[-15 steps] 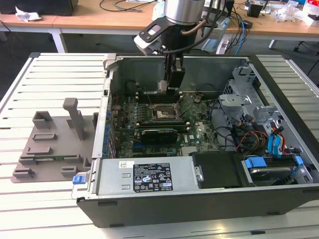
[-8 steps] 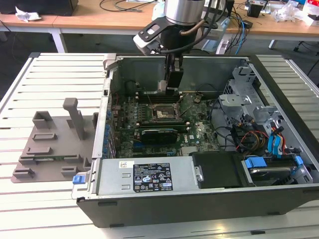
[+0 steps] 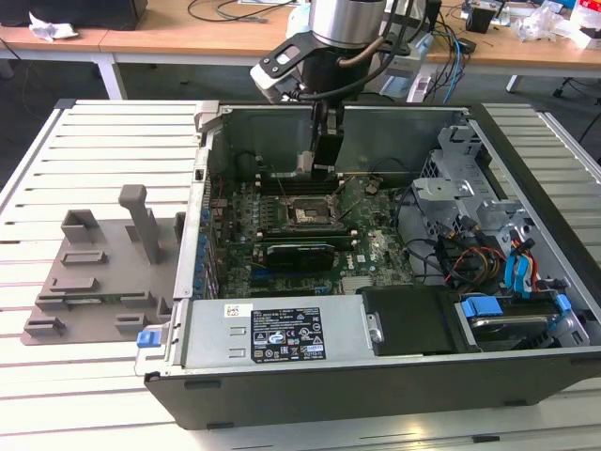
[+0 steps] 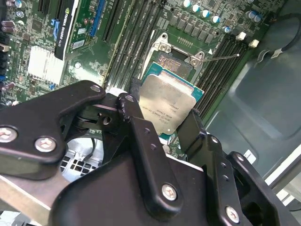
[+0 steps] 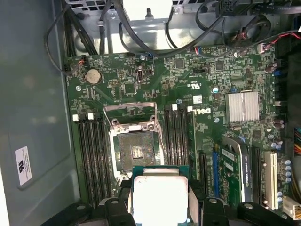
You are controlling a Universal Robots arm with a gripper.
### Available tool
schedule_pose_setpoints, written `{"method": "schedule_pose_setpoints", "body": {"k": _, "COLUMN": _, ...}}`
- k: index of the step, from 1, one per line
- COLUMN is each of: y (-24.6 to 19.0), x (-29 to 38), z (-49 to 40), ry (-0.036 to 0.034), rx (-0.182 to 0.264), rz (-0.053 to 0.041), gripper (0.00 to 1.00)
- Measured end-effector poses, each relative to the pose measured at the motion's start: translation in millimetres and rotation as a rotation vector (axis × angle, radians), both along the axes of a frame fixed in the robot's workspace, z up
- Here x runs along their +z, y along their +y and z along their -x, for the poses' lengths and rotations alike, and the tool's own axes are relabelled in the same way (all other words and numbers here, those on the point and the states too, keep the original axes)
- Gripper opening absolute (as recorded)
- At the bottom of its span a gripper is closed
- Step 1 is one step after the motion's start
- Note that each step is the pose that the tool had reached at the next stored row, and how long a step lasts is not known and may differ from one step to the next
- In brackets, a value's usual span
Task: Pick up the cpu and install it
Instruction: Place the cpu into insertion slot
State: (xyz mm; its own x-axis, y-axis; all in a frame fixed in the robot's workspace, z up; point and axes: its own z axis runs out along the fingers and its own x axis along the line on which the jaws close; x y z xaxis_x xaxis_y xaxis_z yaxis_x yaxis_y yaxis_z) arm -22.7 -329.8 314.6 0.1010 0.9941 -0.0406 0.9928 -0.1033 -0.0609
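The cpu (image 4: 165, 106) is a flat silver-topped chip with a green rim, and my gripper (image 4: 162, 129) is shut on it, black fingers (image 4: 133, 113) pressing its two sides. It also appears as a bright square cpu (image 5: 159, 197) in the first wrist view, hanging a short way above and beside the open socket (image 5: 135, 150) on the green motherboard (image 5: 207, 108). The socket's metal load frame (image 5: 131, 110) is flipped up. In the exterior view my gripper (image 3: 324, 160) reaches down into the open computer case above the socket (image 3: 308, 214).
Memory slots (image 5: 91, 150) flank the socket on both sides. A graphics card (image 3: 300, 252), a silver heatsink (image 5: 242, 106), loose cables (image 5: 141, 28) and the drive cage (image 3: 460, 188) crowd the case. A grey plastic parts holder lies on the slatted table at the exterior view's left.
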Motion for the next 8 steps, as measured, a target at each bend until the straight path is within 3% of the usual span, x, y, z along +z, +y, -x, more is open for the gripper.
{"method": "schedule_pose_setpoints", "body": {"k": 8, "y": 0.0, "x": -0.7, "z": 0.0, "ry": 0.0000, "rx": -0.051, "rz": 0.0001, "gripper": 0.55}}
